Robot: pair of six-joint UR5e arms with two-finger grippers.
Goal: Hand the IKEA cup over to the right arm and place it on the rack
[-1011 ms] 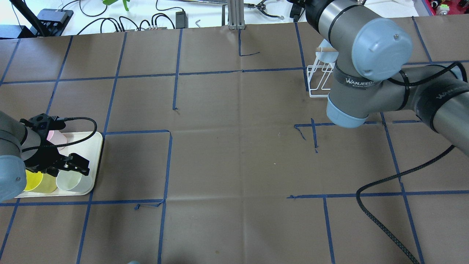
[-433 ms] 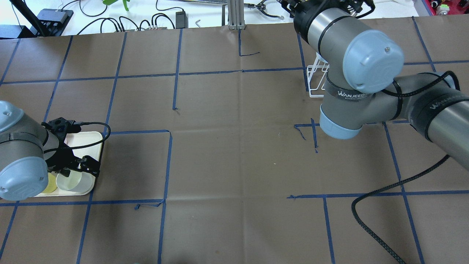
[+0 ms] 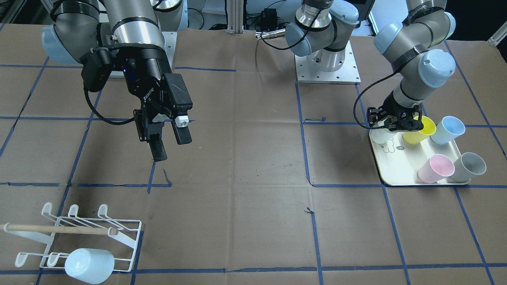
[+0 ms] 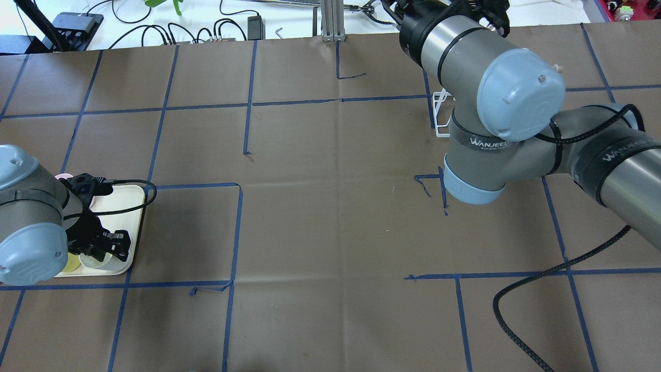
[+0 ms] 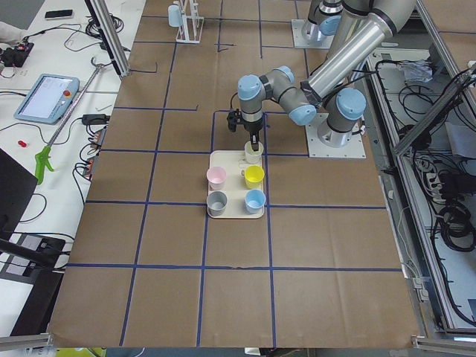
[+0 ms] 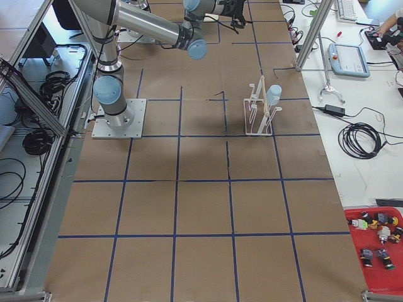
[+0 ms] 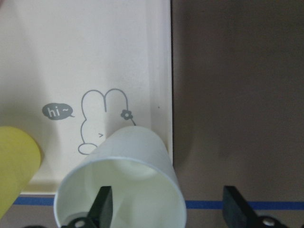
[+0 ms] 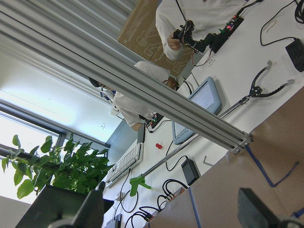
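Note:
A white IKEA cup (image 7: 121,190) stands upright at the corner of the cream tray (image 3: 400,166), its mouth towards the wrist camera. My left gripper (image 3: 396,122) is open at it: one finger (image 7: 102,206) is inside the cup's mouth and the other finger (image 7: 235,204) is outside, over the table. In the overhead view it (image 4: 106,248) covers most of the cup (image 4: 98,261). My right gripper (image 3: 168,144) is open and empty, in the air far from the tray. The white wire rack (image 3: 79,233) with a wooden dowel holds a pale blue cup (image 3: 90,265).
The tray also holds a yellow cup (image 3: 420,130), a blue cup (image 3: 447,130), a pink cup (image 3: 435,168) and a grey cup (image 3: 469,166). The right arm's elbow (image 4: 516,98) hides most of the rack in the overhead view. Brown paper with blue tape lines covers the table.
My left gripper has come down onto the white cup's rim. The right arm's elbow has swung left, across the rack.

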